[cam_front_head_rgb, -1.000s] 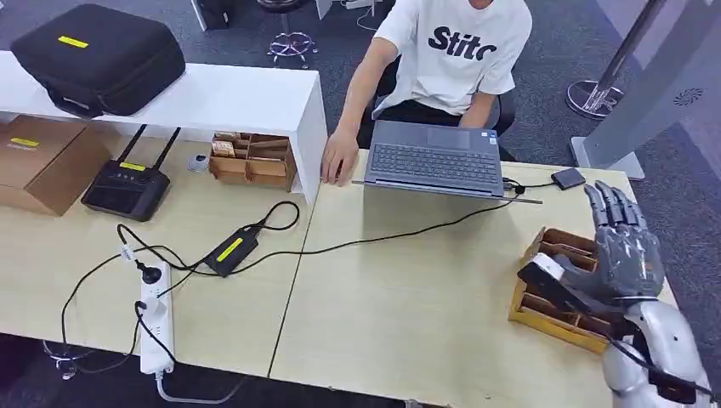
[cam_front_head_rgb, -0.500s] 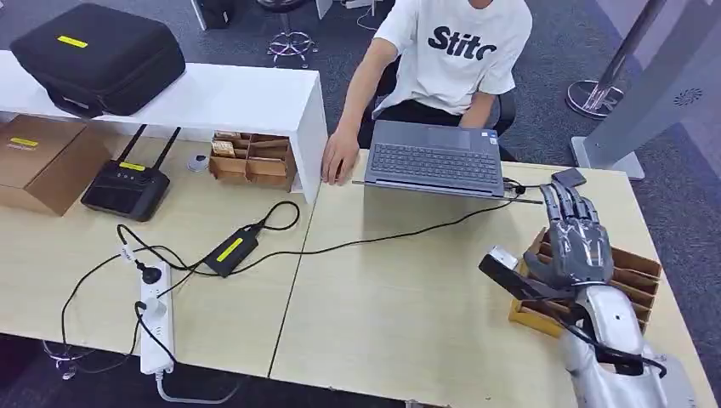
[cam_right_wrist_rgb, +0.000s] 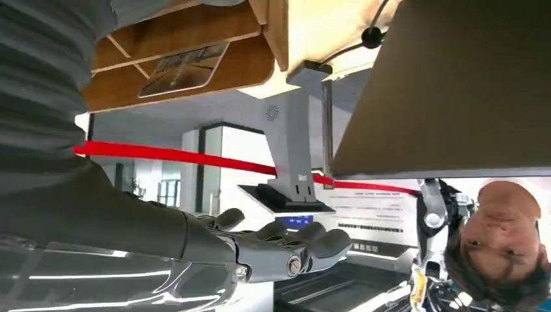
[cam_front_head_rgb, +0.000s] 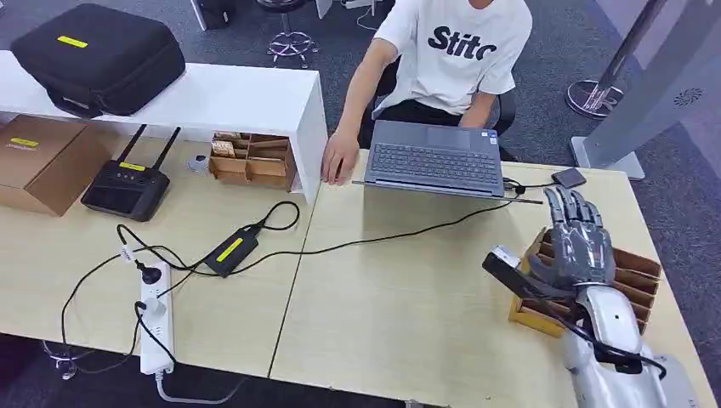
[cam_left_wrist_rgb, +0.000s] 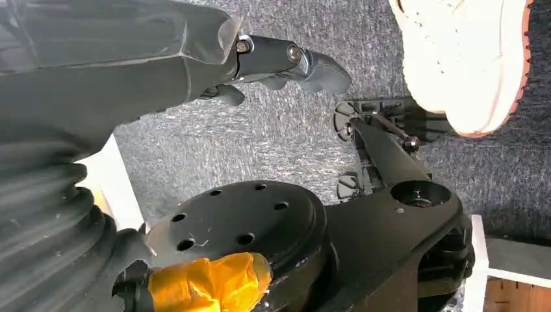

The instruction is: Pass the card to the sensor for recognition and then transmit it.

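Right robot hand point(cam_front_head_rgb: 580, 248) hangs over the wooden divided tray point(cam_front_head_rgb: 633, 274) at the table's point(cam_front_head_rgb: 408, 314) right end, fingers extended and apart, nothing held; a card point(cam_right_wrist_rgb: 184, 67) lies flat in one tray compartment, seen in the right wrist view, untouched by the fingers; the small dark sensor point(cam_front_head_rgb: 568, 178) sits on the table beyond the tray, beside the laptop point(cam_front_head_rgb: 434, 159), well apart from the hand; a person point(cam_front_head_rgb: 459, 51) sits behind the laptop, one hand point(cam_front_head_rgb: 338, 158) resting on the table's edge; left robot hand point(cam_left_wrist_rgb: 286, 62) hangs above the carpet floor, fingers open, nothing visibly in them.
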`<state>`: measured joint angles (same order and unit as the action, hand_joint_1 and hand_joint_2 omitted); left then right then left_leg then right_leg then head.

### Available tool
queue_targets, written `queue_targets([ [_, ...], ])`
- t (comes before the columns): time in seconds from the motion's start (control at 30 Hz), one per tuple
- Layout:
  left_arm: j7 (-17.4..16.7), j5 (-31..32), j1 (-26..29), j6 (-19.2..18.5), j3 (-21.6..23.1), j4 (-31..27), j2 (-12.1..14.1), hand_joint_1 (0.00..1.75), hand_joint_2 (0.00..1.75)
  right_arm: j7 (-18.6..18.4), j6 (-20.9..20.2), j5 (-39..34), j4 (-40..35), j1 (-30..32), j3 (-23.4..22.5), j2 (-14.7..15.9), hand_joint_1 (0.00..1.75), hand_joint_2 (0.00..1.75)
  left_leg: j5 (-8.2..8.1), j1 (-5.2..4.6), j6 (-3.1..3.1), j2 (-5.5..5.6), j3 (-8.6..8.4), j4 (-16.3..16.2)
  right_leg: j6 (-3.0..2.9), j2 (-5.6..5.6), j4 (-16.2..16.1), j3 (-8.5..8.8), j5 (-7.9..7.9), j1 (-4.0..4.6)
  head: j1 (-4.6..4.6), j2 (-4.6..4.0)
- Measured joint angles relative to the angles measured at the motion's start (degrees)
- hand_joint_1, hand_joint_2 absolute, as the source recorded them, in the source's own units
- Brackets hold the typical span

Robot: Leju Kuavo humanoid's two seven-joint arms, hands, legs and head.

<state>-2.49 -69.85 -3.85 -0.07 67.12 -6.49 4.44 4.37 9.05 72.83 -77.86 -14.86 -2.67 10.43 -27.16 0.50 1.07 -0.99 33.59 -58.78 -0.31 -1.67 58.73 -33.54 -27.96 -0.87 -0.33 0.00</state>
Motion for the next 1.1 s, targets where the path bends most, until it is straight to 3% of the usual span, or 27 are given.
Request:
queue_targets([
  [1.1,0.6,-2.0,-0.3,0.0,2.7,0.2,0.0,0.00,1.75,-1.1,0.8,4.1,5.9,-3.1,-6.5,-0.3,0.00,1.75,0.00,0.00,0.00,0.00,0.00,0.0,0.00,0.00,0.0,0.00,0.00,0.00,0.00,0.00],
])
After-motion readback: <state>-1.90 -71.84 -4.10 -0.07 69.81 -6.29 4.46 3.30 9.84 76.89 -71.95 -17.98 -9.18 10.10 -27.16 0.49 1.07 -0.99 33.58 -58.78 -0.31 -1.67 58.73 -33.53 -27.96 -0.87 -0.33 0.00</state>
